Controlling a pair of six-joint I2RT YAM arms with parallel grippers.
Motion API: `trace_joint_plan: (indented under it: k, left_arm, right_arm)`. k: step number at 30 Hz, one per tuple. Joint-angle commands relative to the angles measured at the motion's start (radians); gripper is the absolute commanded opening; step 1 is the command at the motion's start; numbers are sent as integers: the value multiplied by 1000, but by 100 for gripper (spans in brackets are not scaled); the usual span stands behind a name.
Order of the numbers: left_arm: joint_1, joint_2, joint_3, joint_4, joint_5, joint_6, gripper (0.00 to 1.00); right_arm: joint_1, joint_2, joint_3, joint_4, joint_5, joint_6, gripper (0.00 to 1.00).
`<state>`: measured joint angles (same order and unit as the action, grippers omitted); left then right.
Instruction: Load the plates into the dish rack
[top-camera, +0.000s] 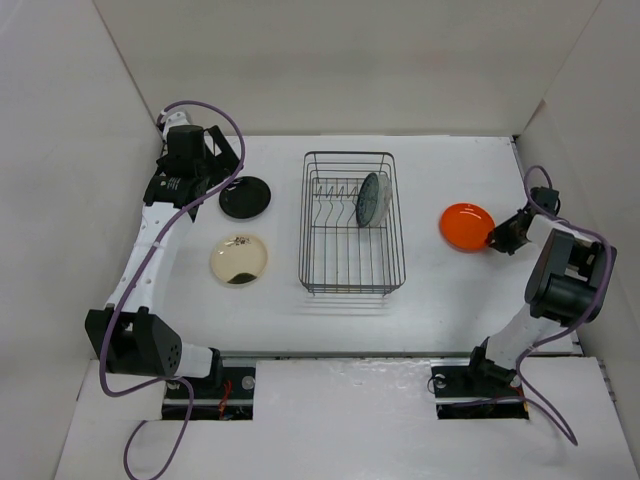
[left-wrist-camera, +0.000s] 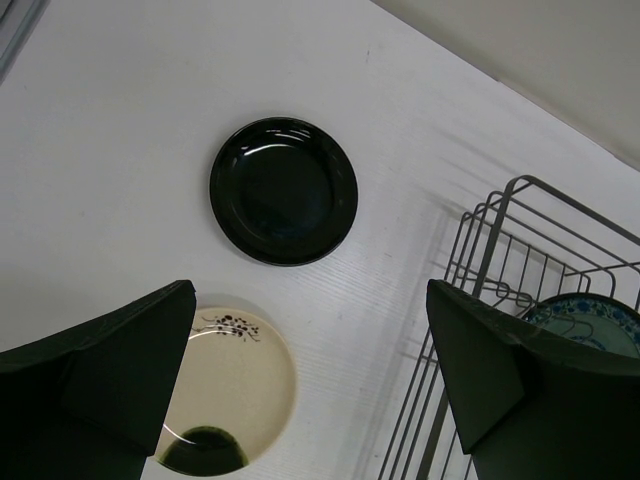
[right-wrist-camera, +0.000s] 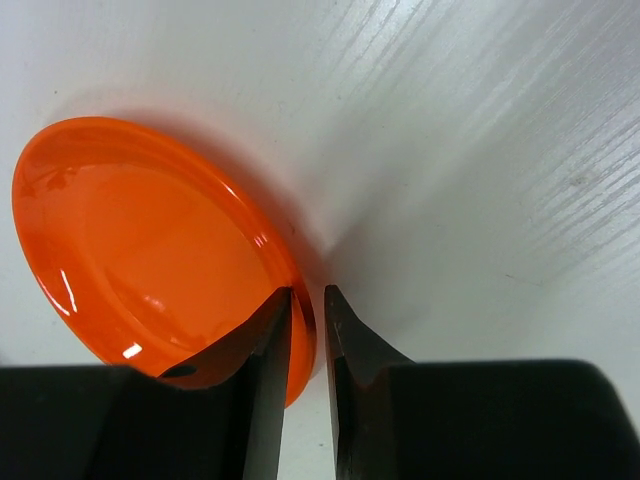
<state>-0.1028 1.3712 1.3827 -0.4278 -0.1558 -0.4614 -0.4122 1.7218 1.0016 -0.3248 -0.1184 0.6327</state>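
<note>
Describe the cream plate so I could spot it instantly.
Find the wire rack in the middle of the table. Two plates lie left of it; the cream plate is the nearer one. Unlike the black plate behind it, it is pale with a dark patch at its rim.

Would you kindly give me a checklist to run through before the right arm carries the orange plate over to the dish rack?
1. Right claw closed on the rim of the orange plate: not yet.
2. Grip firm enough for lifting: cannot tell yet.
3. Dish rack has free prongs: ok. Only the patterned plate stands in it, with empty prongs to its left.
4. Way from the orange plate to the rack free of objects: ok in the top view.
5. Left claw out of the way: ok. It is open over the black plate, left of the rack.
</note>
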Motion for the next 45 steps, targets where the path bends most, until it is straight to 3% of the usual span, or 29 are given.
trace_joint_plan:
  k: [1,8,12,14,21,25,32,36,40,45]
  left_arm:
    - [5,-52,26,11,-16,9,100]
    - [5,-70,26,11,-25,9,100]
    - [5,-80,16,11,-25,18,100]
    - [5,-80,16,11,-34,18,100]
    - [5,-98,7,20,-34,18,100]
    - [5,-75,7,20,-25,18,100]
    - [5,-84,7,20,-25,18,100]
    - [5,-64,7,20,4,18,100]
    - [5,-64,16,20,4,18,100]
    - [5,-55,16,20,-16,18,100]
  right_arm:
    - [19,10,51,-26,46,-10,25]
    - [50,42,100,-75,98,-10,21]
    - [72,62,123,-99,120,-1,11]
    - [72,73,146,-121,131,-1,0]
    - [101,59,146,-105,106,-13,0]
    - [142,-62,146,-105,155,-4,0]
    - [286,-304,275,-195,409,-36,0]
    - [456,-376,354,-261,601,-96,0]
    - [636,-376,493,-375,793,-140,0]
    - [878,-244,762,-600,1089,-171,0]
